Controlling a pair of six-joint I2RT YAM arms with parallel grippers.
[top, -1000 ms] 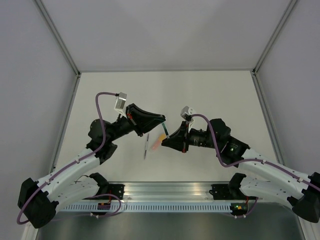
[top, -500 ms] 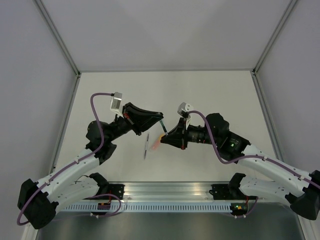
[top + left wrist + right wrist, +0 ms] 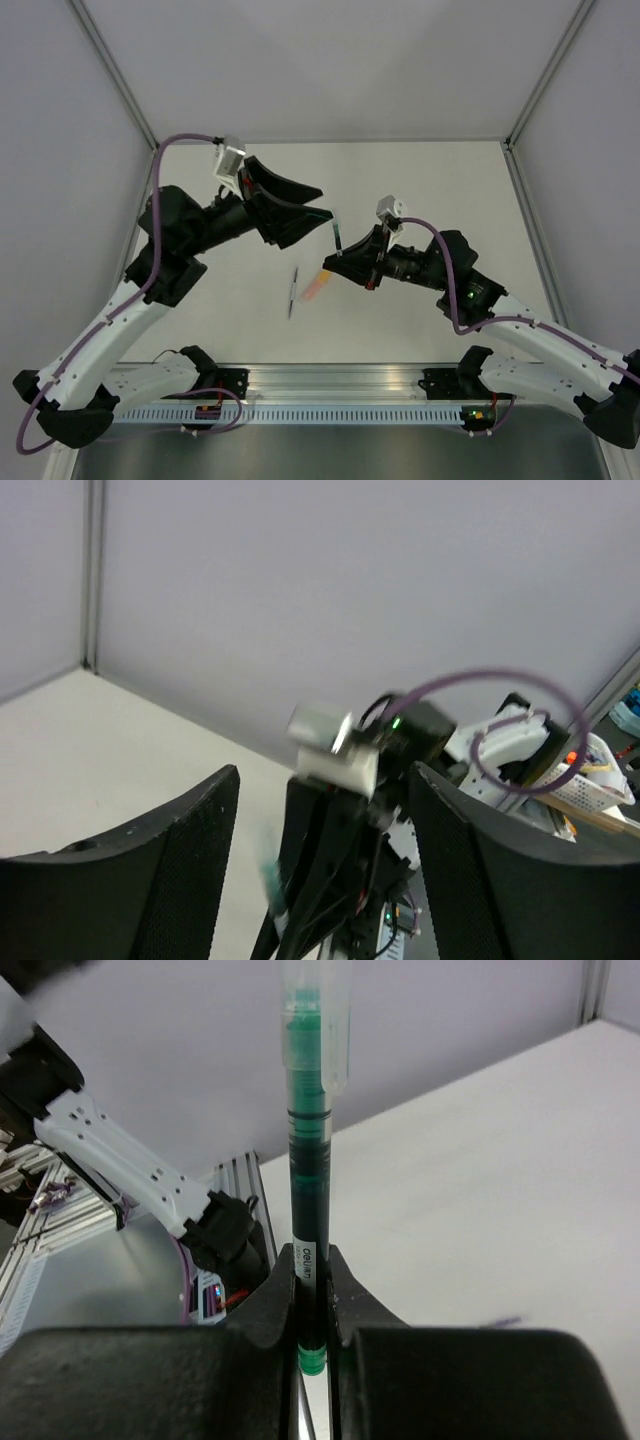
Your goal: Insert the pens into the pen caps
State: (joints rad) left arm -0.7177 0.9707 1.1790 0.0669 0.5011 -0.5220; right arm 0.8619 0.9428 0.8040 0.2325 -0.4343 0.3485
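1. Two arms reach over the white table [image 3: 430, 190] and meet near its middle.
2. Left gripper [image 3: 322, 205]: it is raised above the table, with its tip pointing toward the right arm. In the left wrist view its two black fingers [image 3: 160, 880] stand wide apart, and the right arm's wrist shows through the gap.
3. Right gripper [image 3: 341, 262]: it is clamped on the green pen [image 3: 337, 238]. In the right wrist view the fingers [image 3: 260, 1330] press on the lower end of the pen from both sides.
4. Green pen, position: it is off the table, and its free end points up and away from the right gripper. In the top view that end lies just beside the tip of the left gripper. Whether the two touch cannot be told.
5. Green pen, upper end: the right wrist view shows a clear cap [image 3: 318, 1020] sitting over it, with the green body visible through the plastic.
6. Orange pen [image 3: 314, 287]: it lies flat on the table, at a slant, just below the right gripper in the top view.
7. Thin grey pen [image 3: 292, 292]: it lies flat on the table, just to the left of the orange pen and apart from it. It runs nearly straight from near to far.
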